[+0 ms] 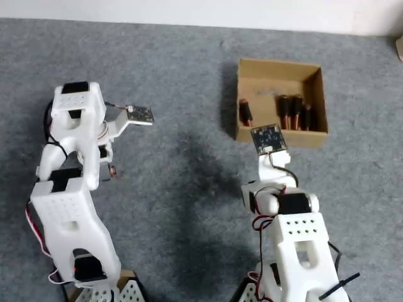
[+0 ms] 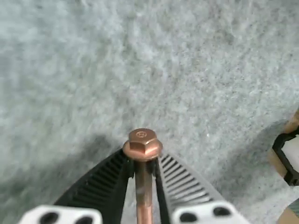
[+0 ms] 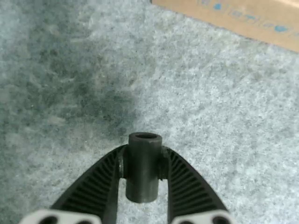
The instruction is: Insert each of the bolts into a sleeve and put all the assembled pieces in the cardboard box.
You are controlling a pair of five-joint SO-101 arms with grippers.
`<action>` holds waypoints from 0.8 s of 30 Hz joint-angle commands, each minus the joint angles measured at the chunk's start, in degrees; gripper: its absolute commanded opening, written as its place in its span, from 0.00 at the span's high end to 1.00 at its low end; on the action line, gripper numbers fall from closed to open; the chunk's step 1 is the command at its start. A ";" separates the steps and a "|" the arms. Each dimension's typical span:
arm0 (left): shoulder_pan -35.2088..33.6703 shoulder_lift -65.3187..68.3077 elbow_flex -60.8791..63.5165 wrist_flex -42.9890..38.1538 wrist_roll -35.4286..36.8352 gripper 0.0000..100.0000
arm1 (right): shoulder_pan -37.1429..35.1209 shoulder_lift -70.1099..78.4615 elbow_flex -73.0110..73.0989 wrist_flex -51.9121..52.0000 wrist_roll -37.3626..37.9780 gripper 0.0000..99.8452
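A copper bolt (image 2: 143,156) with a hex head is clamped between the black fingers of my left gripper (image 2: 142,163), shaft running back toward the wrist, above grey carpet. In the high view this bolt (image 1: 113,170) peeks out beside the left arm (image 1: 75,145). My right gripper (image 3: 144,161) is shut on a black sleeve (image 3: 144,168), its hollow end facing away from the wrist. The right arm (image 1: 280,201) stands just in front of the cardboard box (image 1: 249,69), which holds several assembled copper-and-black pieces (image 1: 293,112).
Grey carpet (image 1: 182,189) covers the table between the two arms. The box's near wall (image 3: 243,18) is close ahead of the right gripper. A small circuit board (image 1: 140,114) sticks out from the left wrist.
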 commanded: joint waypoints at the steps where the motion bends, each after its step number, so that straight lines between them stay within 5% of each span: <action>1: -0.57 -7.52 -0.13 0.97 -21.01 0.99 | 0.48 -1.27 -0.22 -1.10 0.70 0.99; 6: -0.31 -11.56 -0.04 0.70 -14.51 0.99 | 0.48 -1.27 -0.13 -1.10 0.70 0.99; 12: -0.40 -14.11 -0.04 -8.70 -1.23 0.99 | 0.48 -1.27 -0.13 -1.10 0.70 0.99; 24: -0.66 -18.95 -0.04 -25.14 45.01 0.99 | 0.48 -1.27 -0.13 -1.10 0.62 0.99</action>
